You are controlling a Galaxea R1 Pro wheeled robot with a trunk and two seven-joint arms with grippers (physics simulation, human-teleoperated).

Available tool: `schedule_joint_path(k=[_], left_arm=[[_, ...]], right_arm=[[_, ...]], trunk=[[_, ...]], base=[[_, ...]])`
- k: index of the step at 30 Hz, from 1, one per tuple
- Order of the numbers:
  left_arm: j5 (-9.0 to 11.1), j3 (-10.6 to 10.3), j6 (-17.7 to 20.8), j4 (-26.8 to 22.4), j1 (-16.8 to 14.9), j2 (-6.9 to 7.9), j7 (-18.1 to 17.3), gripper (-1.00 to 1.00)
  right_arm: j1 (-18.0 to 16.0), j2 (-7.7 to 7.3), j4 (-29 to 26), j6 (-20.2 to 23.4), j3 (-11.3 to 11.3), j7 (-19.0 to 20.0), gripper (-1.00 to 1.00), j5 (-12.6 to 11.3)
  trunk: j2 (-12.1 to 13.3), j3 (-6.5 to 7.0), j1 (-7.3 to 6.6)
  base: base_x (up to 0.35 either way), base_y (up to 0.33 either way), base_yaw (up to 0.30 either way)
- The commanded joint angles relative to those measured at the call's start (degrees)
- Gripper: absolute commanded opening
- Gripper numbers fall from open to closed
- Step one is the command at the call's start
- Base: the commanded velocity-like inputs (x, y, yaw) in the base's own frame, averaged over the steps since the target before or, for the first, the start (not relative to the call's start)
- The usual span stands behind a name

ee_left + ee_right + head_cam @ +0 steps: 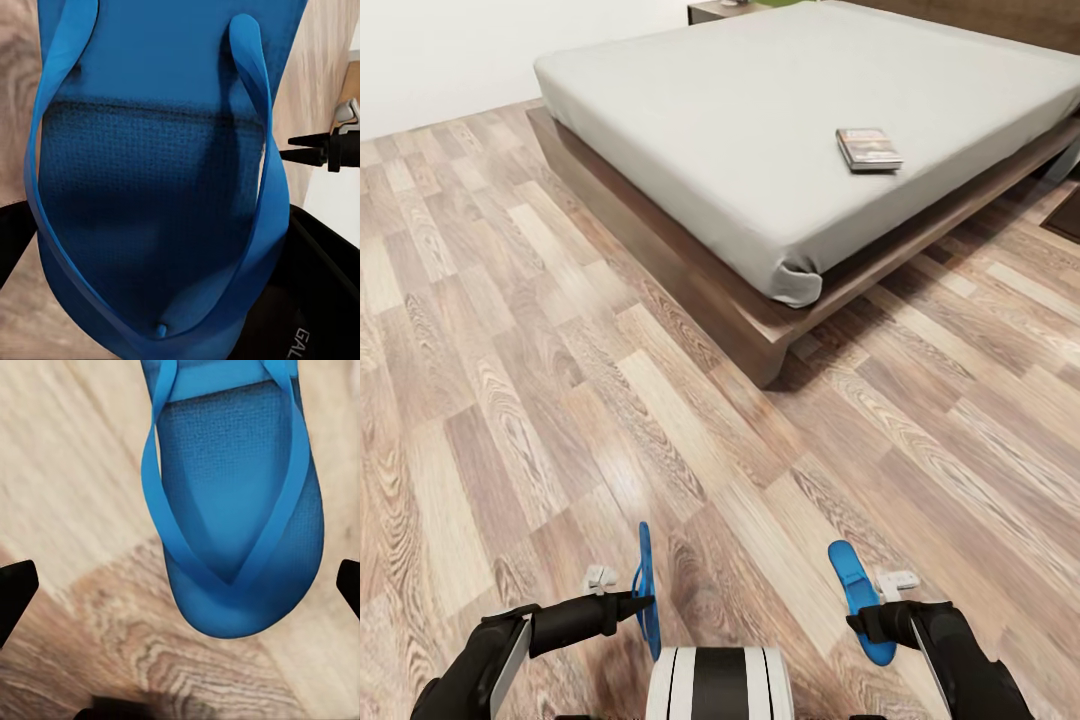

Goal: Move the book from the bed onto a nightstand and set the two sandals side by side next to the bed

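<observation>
The grey-mattressed bed stands ahead at the upper right. The book lies flat on the mattress near its right edge. A corner of a nightstand shows beyond the bed's far corner. My left gripper is shut on one blue sandal, held on edge; the same sandal is close up in the left wrist view. My right gripper is open over the other sandal, whose strap side faces the right wrist camera. The left one hangs low over the floor and the right one lies on it, both well short of the bed.
Wood-plank floor stretches between me and the bed's near corner. A white wall closes the far left. A dark object sits on the floor at the right edge. My white-and-black trunk lies between the arms.
</observation>
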Motion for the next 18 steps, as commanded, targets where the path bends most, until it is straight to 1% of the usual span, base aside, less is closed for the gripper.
schedule_joint_path(k=[1, 4, 6, 7, 8, 9, 10, 11, 12, 13, 14, 15, 16, 17, 18], left_arm=[[-0.03, 0.13, 0.57, -0.04, -0.02, -0.04, -0.24, -1.0], [-0.01, 0.1, 0.57, -0.02, -0.02, -0.06, -0.2, -1.0], [0.14, 0.21, 0.58, -0.03, -0.04, 0.2, -0.35, -1.0], [0.53, 0.54, 0.59, -0.05, -0.03, 0.43, -0.42, -1.0], [1.89, 1.78, 0.62, -0.13, -0.03, 1.39, -0.54, -1.0], [2.56, 2.37, 0.65, -0.2, -0.03, 1.89, -0.58, -1.0], [4.25, 3.57, 0.7, -0.53, -0.04, 3.13, -0.67, -1.0], [7.82, 5.03, 1.09, -1.68, -0.08, 5.38, -0.9, -1.0], [11.08, 5.63, 1.85, -2.89, -0.09, 6.9, -1.39, -1.0], [16.81, 6.13, 4.36, -5.15, -0.1, 8.82, -2.61, -1.0], [20.48, 6.3, 6.64, -6.7, -0.1, 9.75, -3.33, -1.0], [23.37, 6.4, 8.75, -8.01, -0.11, 10.38, -3.75, -1.0], [25.24, 6.43, 10.2, -8.85, -0.11, 10.78, -4.0, -1.0], [25.9, 6.44, 10.66, -9.15, -0.11, 10.92, -4.1, -1.0], [27.12, 6.41, 11.48, -9.67, -0.11, 11.14, -4.18, -1.0]], right_arm=[[-0.02, 0.03, -0.08, 0.13, -0.16, 0.54, 1.0, 0.6], [-0.02, 0.03, -0.08, 0.13, -0.16, 0.54, 1.0, 0.6], [-0.02, 0.03, -0.07, 0.13, -0.16, 0.54, 1.0, 0.6], [-0.02, 0.03, -0.07, 0.13, -0.16, 0.54, 1.0, 0.6], [-0.02, 0.03, -0.05, 0.13, -0.16, 0.54, 1.0, 0.6], [-0.02, 0.03, -0.06, 0.13, -0.16, 0.54, 1.0, 0.6], [-0.02, 0.03, -0.07, 0.13, -0.16, 0.54, 1.0, 0.6], [-0.02, 0.03, -0.08, 0.13, -0.16, 0.54, 1.0, 0.6], [-0.02, 0.03, -0.08, 0.13, -0.16, 0.54, 1.0, 0.6], [-0.02, 0.03, -0.08, 0.13, -0.16, 0.54, 1.0, 0.6], [-0.02, 0.03, -0.05, 0.13, -0.16, 0.54, 1.0, 0.6], [-0.02, 0.03, -0.05, 0.13, -0.16, 0.54, 1.0, 0.6], [-0.02, 0.03, -0.04, 0.13, -0.16, 0.54, 1.0, 0.6], [-0.02, 0.03, -0.03, 0.13, -0.16, 0.54, 1.0, 0.6], [-0.02, 0.03, -0.06, 0.13, -0.17, 0.54, 1.0, 0.6]], trunk=[[-0.03, -0.26, 0.01], [-0.07, -0.93, 0.09], [-0.1, -1.37, 0.14], [-0.1, -1.37, 0.14], [-0.1, -1.37, 0.14], [-0.1, -1.37, 0.14], [-0.1, -1.37, 0.14], [-0.1, -1.37, 0.14], [-0.1, -1.37, 0.14], [-0.1, -1.37, 0.14], [-0.1, -1.37, 0.14], [-0.1, -1.37, 0.14], [-0.1, -1.37, 0.14], [-0.1, -1.37, 0.14], [-0.1, -1.37, 0.14]], base=[[0.0, 0.0, 0.0], [0.0, 0.0, 0.0], [0.0, 0.0, 0.0], [0.0, 0.0, 0.0], [0.0, 0.0, 0.0], [0.0, 0.0, 0.0], [0.0, 0.0, 0.0], [0.0, 0.0, 0.0], [0.0, 0.0, 0.0], [0.0, 0.0, 0.0], [0.0, 0.0, 0.0], [0.0, 0.0, 0.0], [0.0, 0.0, 0.0], [0.0, 0.0, 0.0], [0.0, 0.0, 0.0]])
